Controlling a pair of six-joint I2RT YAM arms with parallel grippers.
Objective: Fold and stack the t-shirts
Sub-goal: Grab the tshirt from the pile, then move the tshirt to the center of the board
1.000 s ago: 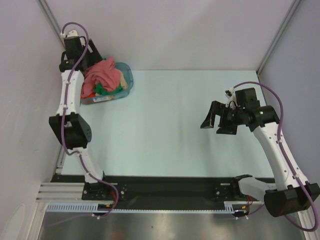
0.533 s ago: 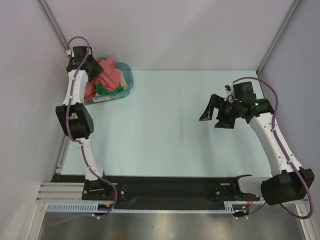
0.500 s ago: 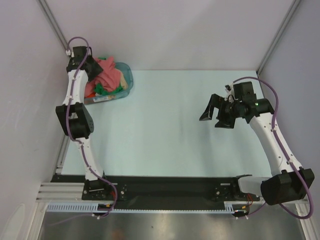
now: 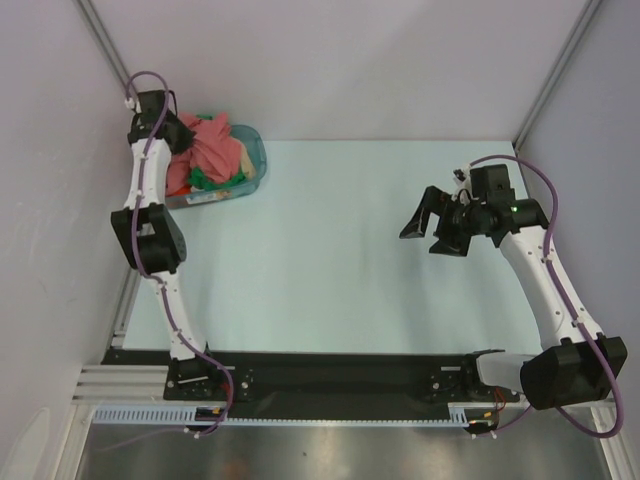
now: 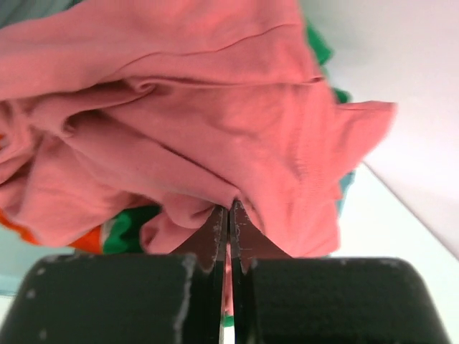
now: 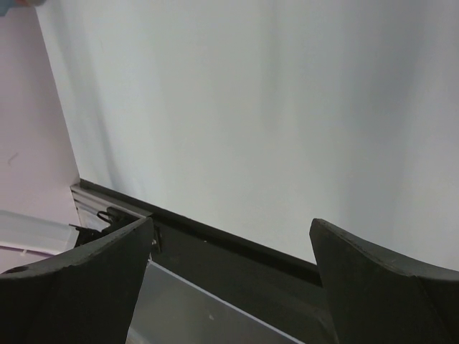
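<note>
The t-shirts lie heaped in a tub at the table's far left. A salmon-red t-shirt tops the pile, over a green one, a beige one and a strip of orange. My left gripper reaches down into the pile and is shut on a fold of the salmon-red t-shirt, with cloth bunched at its tips. My right gripper hovers above the table's right half, open, with nothing between its fingers.
The clear blue-tinted tub stands in the far left corner against the wall. The pale table top stretches between the arms. A black rail runs along the near edge. Frame posts rise at both back corners.
My left gripper has closed from open onto the salmon-red t-shirt, and its arm has dropped lower over the tub. The right gripper has drifted slightly back, still open.
</note>
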